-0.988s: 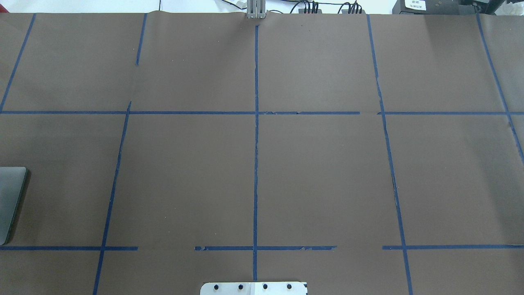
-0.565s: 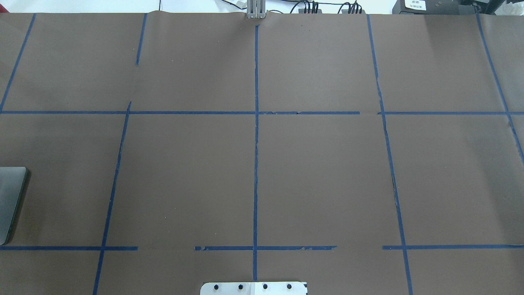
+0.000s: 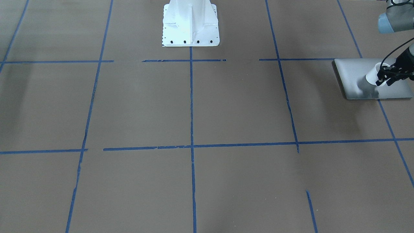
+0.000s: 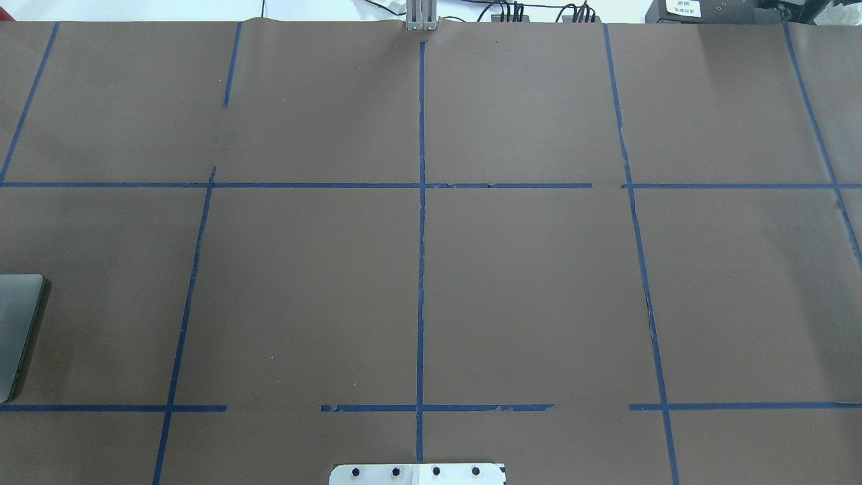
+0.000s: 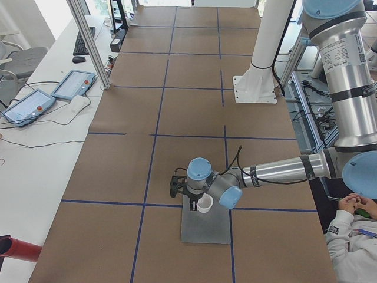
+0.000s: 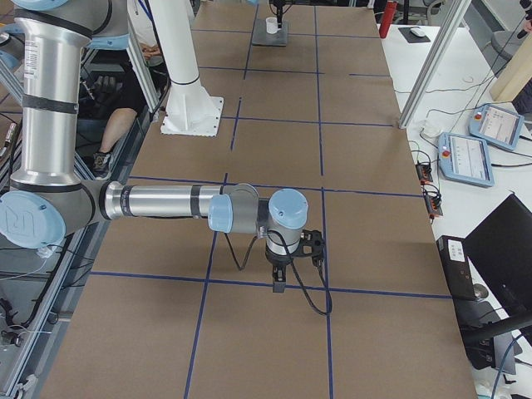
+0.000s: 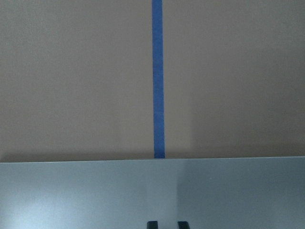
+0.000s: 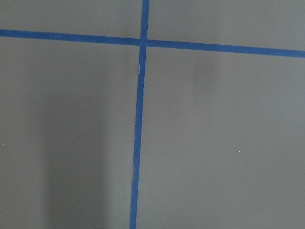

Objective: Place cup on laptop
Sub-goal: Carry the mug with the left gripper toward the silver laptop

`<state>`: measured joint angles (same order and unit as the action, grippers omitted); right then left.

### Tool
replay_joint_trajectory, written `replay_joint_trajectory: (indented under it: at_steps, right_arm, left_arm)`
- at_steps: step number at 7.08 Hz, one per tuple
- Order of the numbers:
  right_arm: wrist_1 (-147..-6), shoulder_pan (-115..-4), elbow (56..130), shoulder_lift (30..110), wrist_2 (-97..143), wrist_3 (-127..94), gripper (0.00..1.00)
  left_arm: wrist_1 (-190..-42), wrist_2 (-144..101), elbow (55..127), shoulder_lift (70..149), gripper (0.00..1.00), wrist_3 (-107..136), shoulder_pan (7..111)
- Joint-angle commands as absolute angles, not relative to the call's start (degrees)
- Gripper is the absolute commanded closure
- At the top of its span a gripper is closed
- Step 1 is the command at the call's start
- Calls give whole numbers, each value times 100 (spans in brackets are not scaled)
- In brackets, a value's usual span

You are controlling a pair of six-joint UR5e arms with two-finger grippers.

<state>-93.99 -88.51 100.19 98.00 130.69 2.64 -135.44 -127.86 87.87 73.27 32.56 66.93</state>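
Note:
The silver-grey laptop (image 3: 352,71) lies closed at the table's left end; only its corner shows in the overhead view (image 4: 13,323). The small white cup (image 3: 372,76) is upright over the lid near its edge (image 5: 204,204). I cannot tell whether it touches the lid. My left gripper (image 3: 383,77) is opening at the cup's rim. In the left wrist view two fingertips (image 7: 152,224) stand close together above the lid (image 7: 71,195). My right gripper (image 6: 278,287) points down at bare table, far from the laptop. I cannot tell whether it is open or shut.
The white robot pedestal (image 3: 190,26) stands at the table's middle edge. Blue tape lines (image 4: 421,269) divide the brown table cover. A seated person (image 5: 353,230) is beside the laptop end. Teach pendants (image 5: 70,85) lie on a side bench.

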Motion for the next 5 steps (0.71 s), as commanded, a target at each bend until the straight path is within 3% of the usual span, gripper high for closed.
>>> replay_joint_trajectory:
  at_steps: [1, 3, 5]
  right_arm:
    - [-9396, -8851, 10020, 9800, 13069, 264, 0]
    - [-9396, -8851, 10020, 9800, 13069, 264, 0]
    - [-9396, -8851, 10020, 9800, 13069, 264, 0]
  left_arm:
    - [-13492, -12814, 8928, 7330, 0, 3252, 6732]
    - [-13108, -13163, 9254, 7242, 0, 2442, 7177]
    - [-11340, -13254, 9578, 7356, 0, 415, 8791]
